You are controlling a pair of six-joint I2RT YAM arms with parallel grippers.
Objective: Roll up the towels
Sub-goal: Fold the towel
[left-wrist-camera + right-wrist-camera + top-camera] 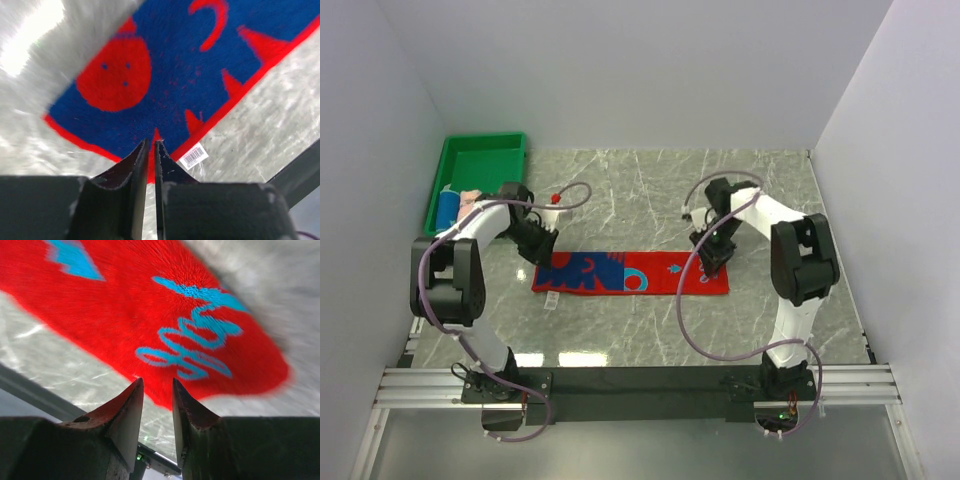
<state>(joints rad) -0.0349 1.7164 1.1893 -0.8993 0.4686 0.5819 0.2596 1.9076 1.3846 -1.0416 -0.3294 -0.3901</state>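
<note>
White arms [483, 226], black joints [802, 262], looping purple cables [681, 322].

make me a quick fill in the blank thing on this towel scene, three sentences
1. The red-and-blue towel lies ____ on the marble table, not yet rolled.
2. The blue towel sits inside the ____ tray at the far left.
3. The white barcode label beside the patterned towel shows in the ____ wrist view.

Missing words: flat; green; left
</note>
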